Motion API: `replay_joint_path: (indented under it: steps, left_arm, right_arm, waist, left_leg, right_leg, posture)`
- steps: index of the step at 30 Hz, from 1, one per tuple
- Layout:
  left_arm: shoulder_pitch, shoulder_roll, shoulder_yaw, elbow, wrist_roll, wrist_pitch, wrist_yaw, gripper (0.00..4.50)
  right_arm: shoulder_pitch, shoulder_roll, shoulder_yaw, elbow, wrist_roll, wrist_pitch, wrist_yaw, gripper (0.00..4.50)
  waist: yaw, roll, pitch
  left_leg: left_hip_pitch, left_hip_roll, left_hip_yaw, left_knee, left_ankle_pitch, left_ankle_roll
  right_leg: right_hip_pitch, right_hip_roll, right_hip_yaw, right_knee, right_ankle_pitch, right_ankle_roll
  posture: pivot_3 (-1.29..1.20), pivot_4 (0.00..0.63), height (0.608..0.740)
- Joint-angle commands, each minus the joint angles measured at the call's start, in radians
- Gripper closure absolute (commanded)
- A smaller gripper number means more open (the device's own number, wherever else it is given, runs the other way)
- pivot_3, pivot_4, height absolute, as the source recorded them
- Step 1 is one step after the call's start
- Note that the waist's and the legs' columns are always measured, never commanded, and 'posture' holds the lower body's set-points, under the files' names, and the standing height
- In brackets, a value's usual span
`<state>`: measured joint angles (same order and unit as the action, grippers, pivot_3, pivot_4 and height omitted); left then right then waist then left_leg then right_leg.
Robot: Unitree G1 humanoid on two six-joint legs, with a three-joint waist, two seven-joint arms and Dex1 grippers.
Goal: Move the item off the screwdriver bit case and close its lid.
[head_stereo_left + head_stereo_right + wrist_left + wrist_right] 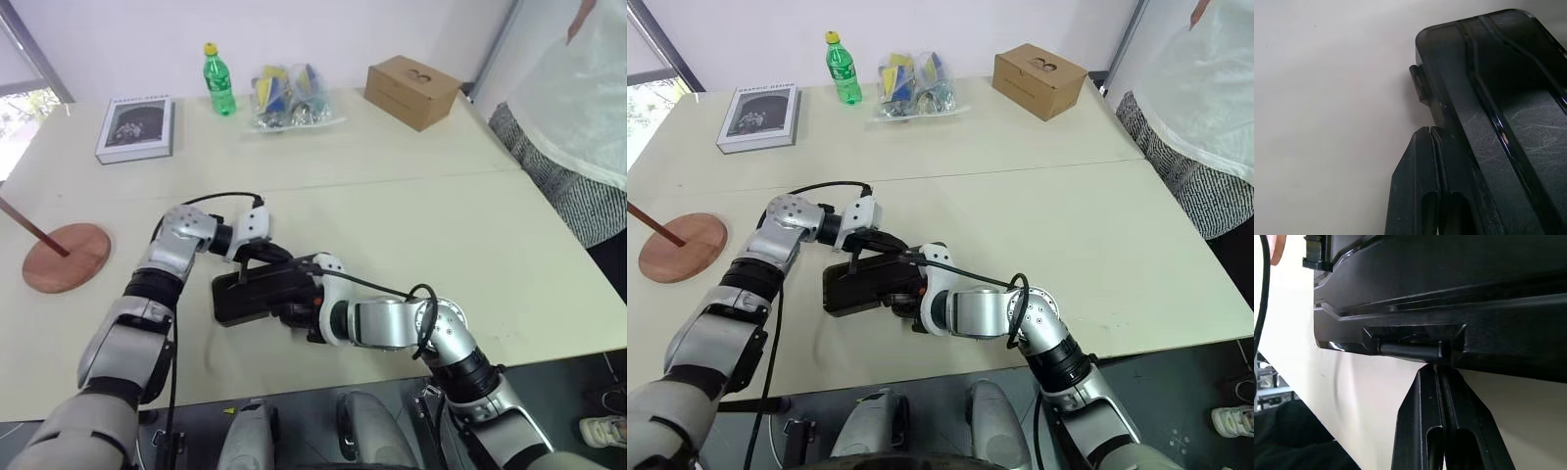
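Note:
The screwdriver bit case [257, 294] is a flat dark box on the cream table, near its front edge. Its lid [1508, 98] lies down over the tray, and I cannot tell whether it is latched. My left gripper [278, 257] is shut, its fingertips [1422, 134] against the case's far edge beside a small tab [1419, 83]. My right gripper [1436, 368] is also shut and touches the latch bar [1410, 350] on the near edge. The item [67, 257] stands far to the left, well clear of the case. One reddish-brown disc rests on the table, and its thin stem runs out of view.
Along the table's back edge are a book [136, 127], a green bottle [218, 80], a clear bag of packets [287, 96] and a tan cardboard box [412, 90]. A person [578, 117] stands at the right side. The table's front edge is close in front of the case.

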<state>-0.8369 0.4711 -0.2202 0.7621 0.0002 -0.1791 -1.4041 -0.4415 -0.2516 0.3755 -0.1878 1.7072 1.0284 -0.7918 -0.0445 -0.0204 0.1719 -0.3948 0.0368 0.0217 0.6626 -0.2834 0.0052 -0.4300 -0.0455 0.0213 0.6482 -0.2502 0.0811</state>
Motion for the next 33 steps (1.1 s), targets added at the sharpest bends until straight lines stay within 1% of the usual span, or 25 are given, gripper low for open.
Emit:
replay_joint_path:
  steps: [1, 8, 15, 19, 23, 27, 33]
  left_arm:
    - [0.018, 0.006, -0.016, -0.034, 0.003, -0.007, -0.017, 4.5]
    - [0.063, 0.007, -0.049, -0.067, 0.022, -0.051, -0.025, 4.5]
    - [0.129, 0.019, -0.089, -0.109, 0.049, -0.092, -0.042, 4.5]
    - [0.143, 0.019, -0.097, -0.118, 0.056, -0.105, -0.031, 4.5]
    - [0.099, -0.006, -0.082, -0.055, 0.075, -0.137, 0.029, 4.5]
    - [0.03, -0.034, -0.056, 0.035, 0.093, -0.178, 0.099, 4.5]
    - [-0.049, -0.035, -0.01, 0.134, 0.084, -0.199, 0.193, 4.5]
  right_arm:
    - [-0.017, 0.022, -0.023, 0.012, -0.073, -0.004, 0.023, 4.43]
    - [-0.044, 0.03, -0.038, -0.014, -0.181, 0.036, 0.081, 4.43]
    - [-0.046, 0.052, -0.06, -0.018, -0.235, 0.067, 0.109, 4.43]
    - [-0.047, 0.061, -0.071, -0.02, -0.255, 0.082, 0.119, 4.43]
    - [-0.049, 0.059, -0.077, -0.032, -0.256, 0.112, 0.141, 4.43]
    - [-0.06, 0.038, -0.082, -0.063, -0.259, 0.158, 0.205, 4.43]
    - [-0.095, -0.039, -0.107, -0.128, -0.23, 0.229, 0.34, 4.43]
  waist:
    - [-0.001, 0.0, 0.0]
    - [-0.001, 0.0, -0.001]
    - [-0.003, 0.0, -0.002]
    - [-0.003, 0.0, -0.002]
    - [0.001, 0.0, -0.002]
    - [0.009, 0.001, -0.004]
    - [0.026, 0.002, -0.004]
  left_leg:
    - [0.0, 0.0, 0.0, 0.0, 0.0, 0.0]
    - [0.002, 0.003, 0.0, 0.0, 0.0, 0.0]
    - [0.003, 0.005, 0.001, 0.0, -0.001, 0.002]
    - [0.003, 0.007, 0.001, 0.0, -0.002, 0.004]
    - [0.003, 0.007, 0.001, 0.0, -0.002, 0.004]
    - [0.004, 0.005, 0.002, 0.001, -0.002, 0.004]
    - [0.003, 0.002, 0.002, 0.002, -0.002, 0.004]
  right_leg:
    - [0.0, 0.0, 0.0, 0.0, 0.0, 0.0]
    - [0.0, 0.002, 0.001, 0.001, 0.0, 0.0]
    - [0.0, 0.004, 0.002, 0.001, 0.0, 0.0]
    - [0.0, 0.005, 0.003, 0.0, 0.0, -0.001]
    - [0.0, 0.005, 0.003, 0.0, 0.0, -0.001]
    - [0.002, 0.003, 0.001, 0.0, 0.0, -0.001]
    - [0.003, 0.002, 0.001, 0.0, 0.0, 0.0]
  posture:
    - [0.0, 0.15, 0.74]
    - [0.0, 0.15, 0.74]
    - [0.0, 0.15, 0.74]
    - [0.0, 0.15, 0.74]
    - [0.0, 0.15, 0.74]
    - [0.0, 0.15, 0.74]
    - [0.0, 0.15, 0.74]
